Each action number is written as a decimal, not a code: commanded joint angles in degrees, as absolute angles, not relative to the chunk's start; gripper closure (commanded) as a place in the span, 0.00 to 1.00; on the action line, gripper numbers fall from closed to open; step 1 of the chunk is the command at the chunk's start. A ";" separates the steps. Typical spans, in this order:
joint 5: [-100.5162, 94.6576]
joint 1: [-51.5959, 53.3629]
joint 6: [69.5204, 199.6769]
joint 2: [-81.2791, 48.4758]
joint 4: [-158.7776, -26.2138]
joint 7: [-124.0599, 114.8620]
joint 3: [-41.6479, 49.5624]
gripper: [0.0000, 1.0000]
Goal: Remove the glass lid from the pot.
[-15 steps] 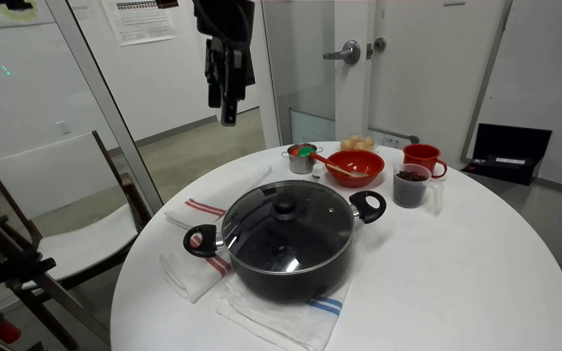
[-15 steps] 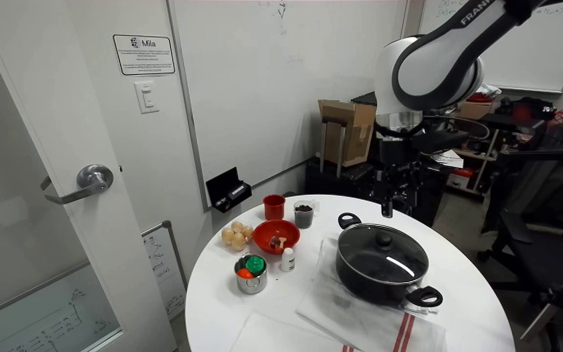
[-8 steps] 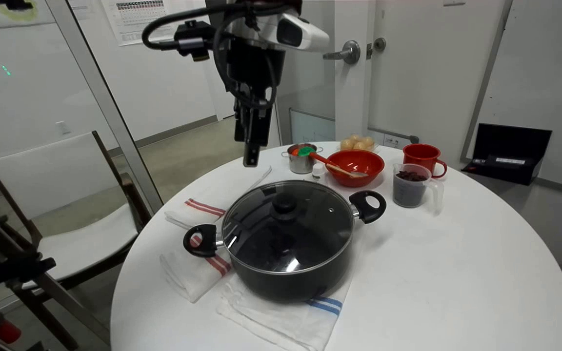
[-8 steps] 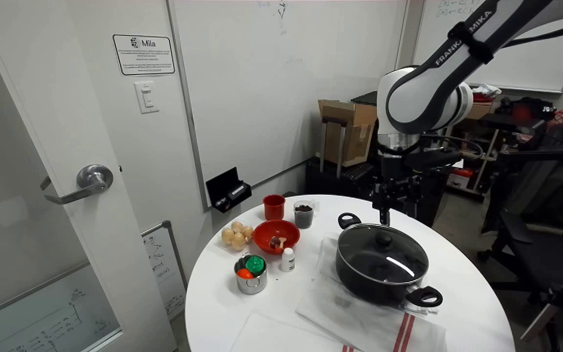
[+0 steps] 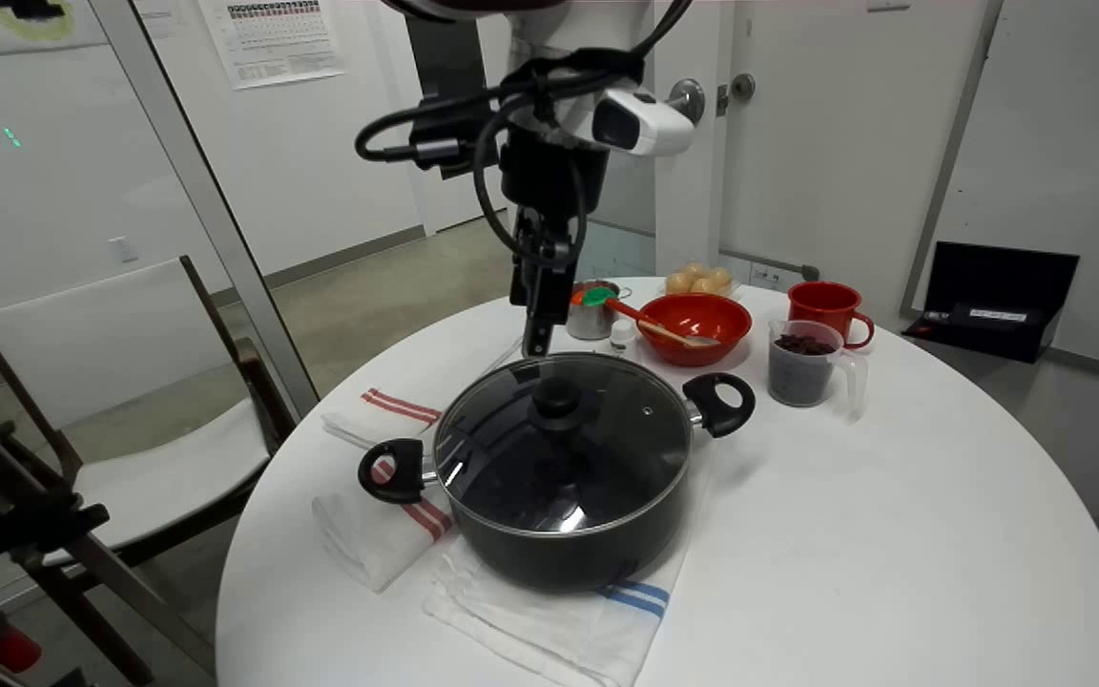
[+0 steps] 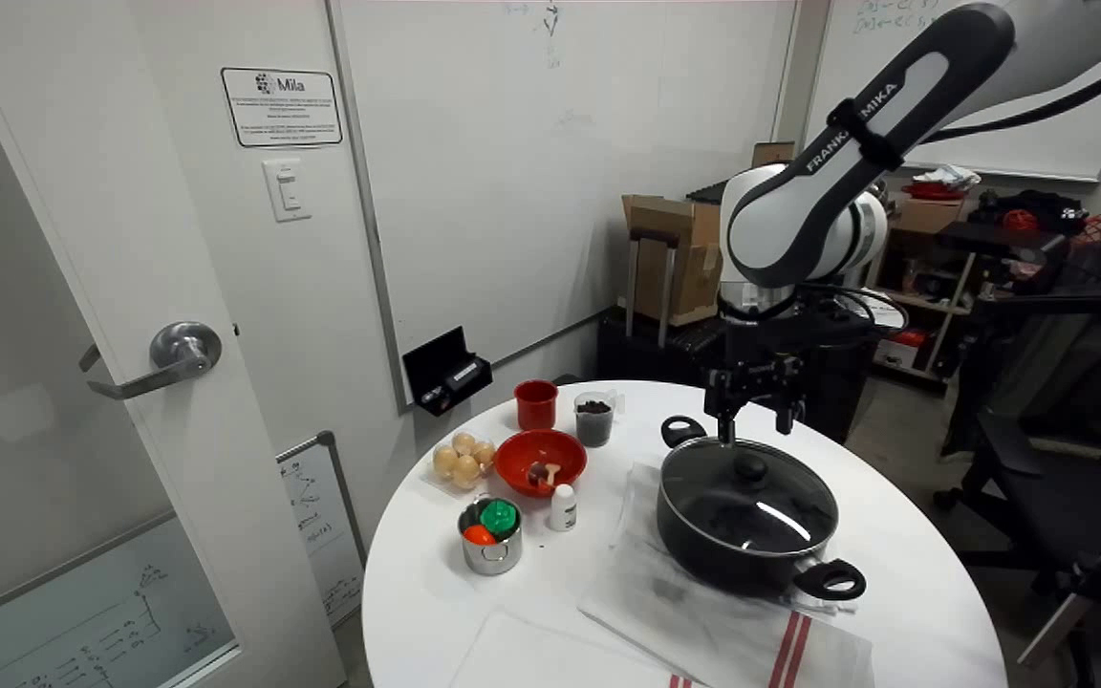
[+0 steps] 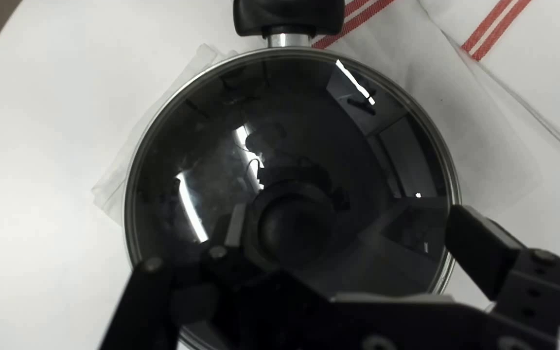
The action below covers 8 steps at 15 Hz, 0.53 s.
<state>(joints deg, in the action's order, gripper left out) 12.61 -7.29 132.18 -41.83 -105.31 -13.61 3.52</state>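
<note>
While the gripper (image 6: 756, 427) hangs spread over the glass lid (image 6: 751, 506), contact unclear, a red bowl (image 6: 519, 457) stands nearby.

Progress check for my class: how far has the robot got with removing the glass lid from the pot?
Done: the gripper is open and stands over the glass lid. In hand: apparently the grasp; in the wrist view the lid's black knob shows between the spread fingers, and both exterior views show it untouched. Left: probably closing on the knob and lifting, since the lid sits on the black cooking pot.
</note>
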 commanded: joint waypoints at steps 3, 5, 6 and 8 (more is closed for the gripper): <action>13.66 -7.23 131.40 -48.74 -98.34 -16.66 4.45 0.00; 13.80 -7.45 131.28 -50.33 -97.43 -17.19 4.62 0.00; 13.92 -7.62 131.28 -50.97 -97.14 -17.37 4.64 0.00; 14.16 -7.97 131.14 -52.17 -96.57 -17.63 4.60 0.00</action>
<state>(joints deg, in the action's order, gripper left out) 12.67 -7.57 132.16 -49.55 -99.43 -16.86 4.40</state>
